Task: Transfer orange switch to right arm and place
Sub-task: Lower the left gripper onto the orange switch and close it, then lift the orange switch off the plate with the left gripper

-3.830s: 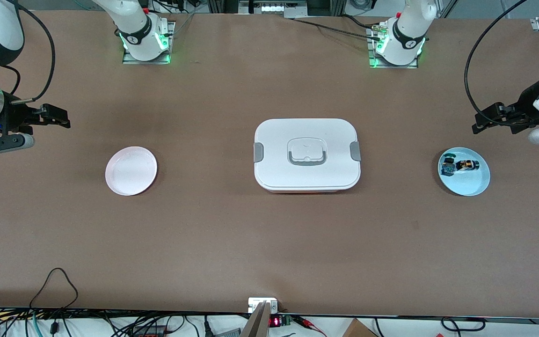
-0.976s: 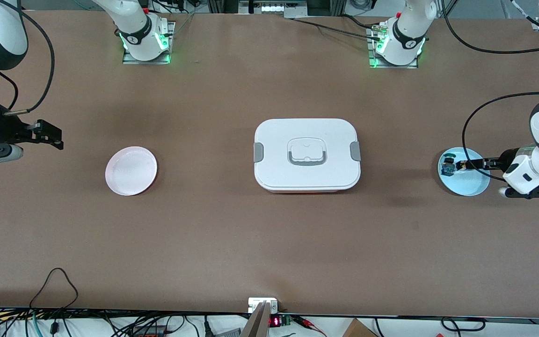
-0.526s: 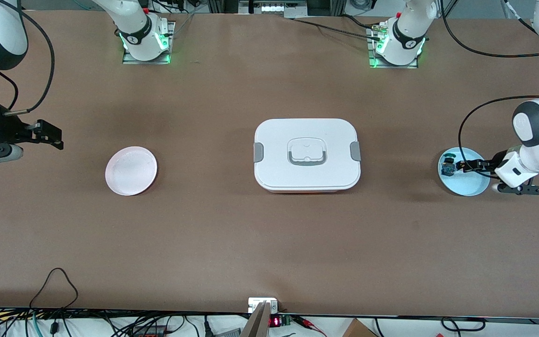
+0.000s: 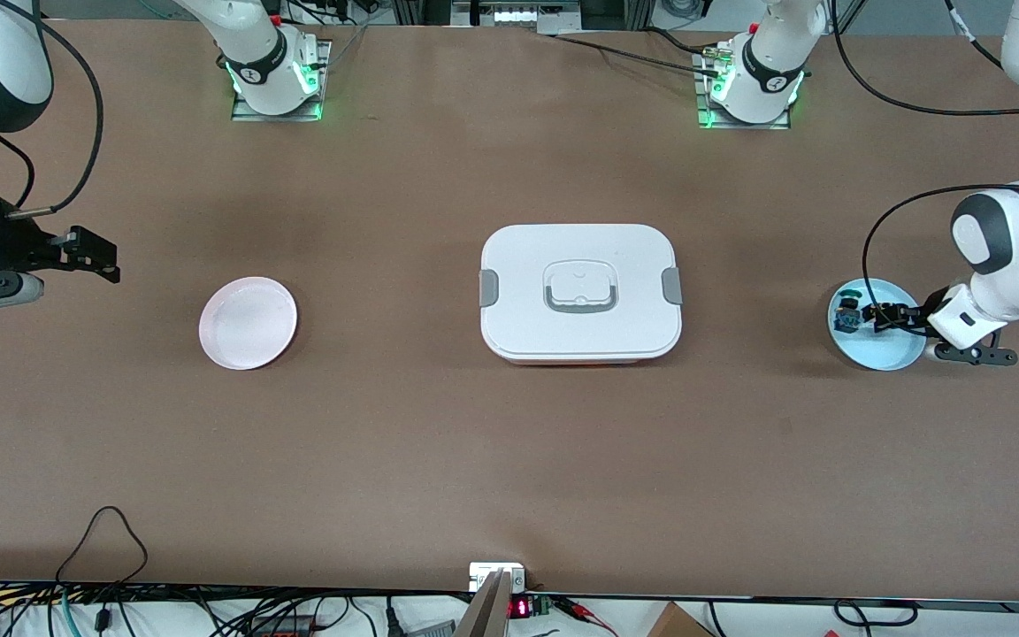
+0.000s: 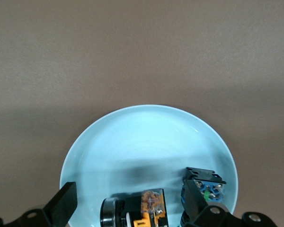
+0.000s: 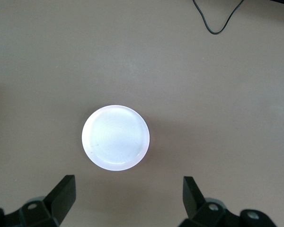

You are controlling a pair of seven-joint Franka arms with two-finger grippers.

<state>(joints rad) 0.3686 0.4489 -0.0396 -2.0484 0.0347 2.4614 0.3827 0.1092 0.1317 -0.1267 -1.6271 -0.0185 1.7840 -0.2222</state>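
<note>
Over the blue plate [image 4: 894, 357], left gripper [image 4: 878, 316] straddles the orange switch [image 5: 141, 213].

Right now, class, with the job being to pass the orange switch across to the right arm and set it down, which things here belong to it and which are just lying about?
Part of the job:
- orange switch in the light blue dish
- left claw, open around the switch
- right claw, open, waiting

Just lying about:
- blue-and-green part in the same dish
- white lidded box
- pink dish, empty, possibly the drop-off

Bright, even overhead light, soft shadows on the table [image 4: 509, 460], glare on the pink plate [image 6: 115, 137], sharp focus.
</note>
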